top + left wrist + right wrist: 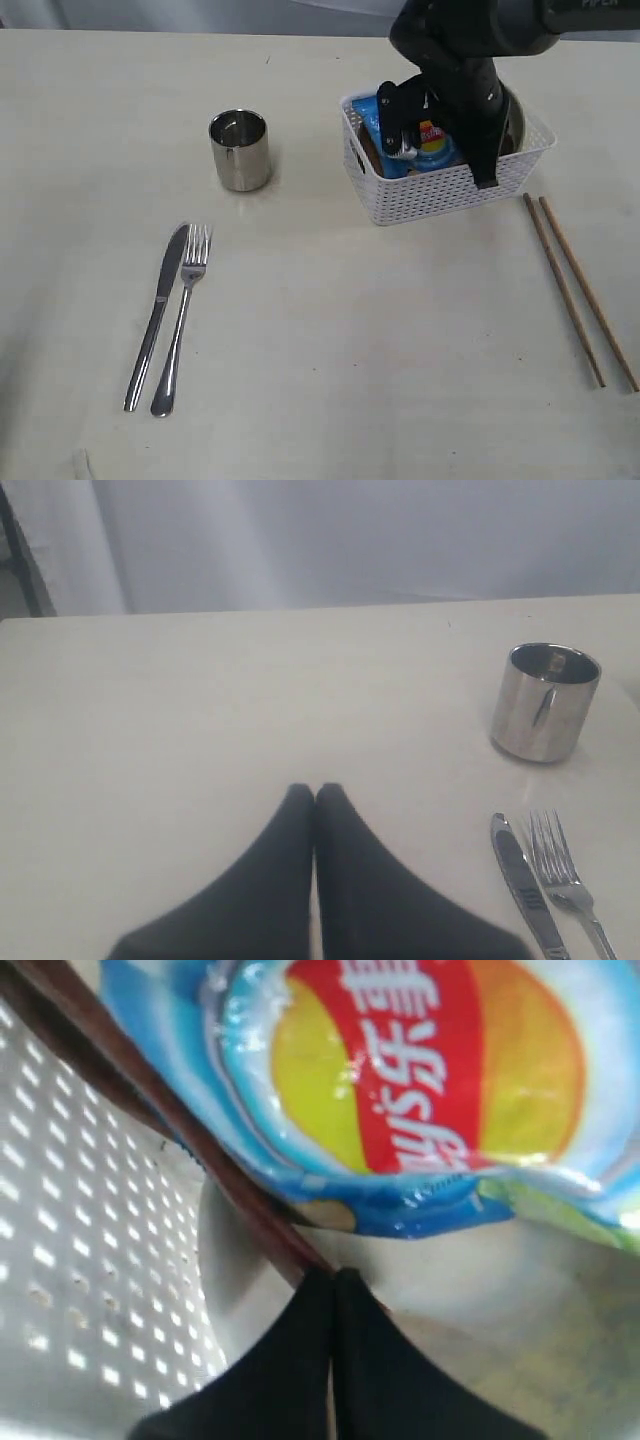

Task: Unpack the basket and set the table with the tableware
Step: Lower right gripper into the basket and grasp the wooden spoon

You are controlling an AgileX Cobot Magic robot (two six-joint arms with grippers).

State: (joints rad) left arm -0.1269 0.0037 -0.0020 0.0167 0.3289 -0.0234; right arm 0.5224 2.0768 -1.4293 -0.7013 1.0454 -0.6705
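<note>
The white basket [440,190] stands at the back right of the table [330,330]. My right gripper [408,148] reaches down into it, shut, beside the blue chip bag [420,1070]. Its fingertips [333,1278] meet a long reddish-brown strip [200,1150], a plate rim or spoon handle, over the off-white bowl [480,1300]; no hold shows. The steel cup [240,150], knife [158,310], fork [182,315] and brown chopsticks [575,290] lie on the table. My left gripper [316,790] hangs shut and empty above the table, left of the knife [520,880].
The basket's lattice wall [80,1260] is close beside my right fingers. The chip bag [380,125] fills the basket's left part. The cup [545,702] and fork [560,870] lie right of my left gripper. A table edge runs along the back.
</note>
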